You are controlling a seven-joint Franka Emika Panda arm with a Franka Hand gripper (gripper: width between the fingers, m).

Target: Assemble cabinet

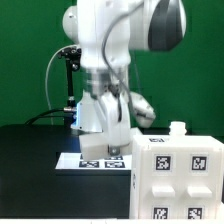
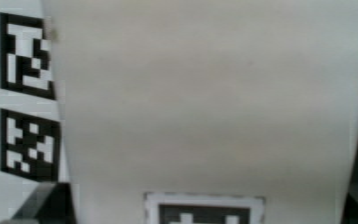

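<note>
Green backdrop, black table (image 1: 30, 150). The gripper (image 1: 112, 150) hangs low over the marker board (image 1: 85, 161); its jaws are partly spread. A panel (image 2: 202, 100) fills the wrist view, probably being grasped. The cabinet (image 1: 180, 175) stands near, at the exterior view's right, likely awaiting it.

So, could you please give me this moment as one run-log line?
arm: lowered over marker board | fingers: partly open | white panel: fills wrist view | cabinet box: exterior view's right
</note>
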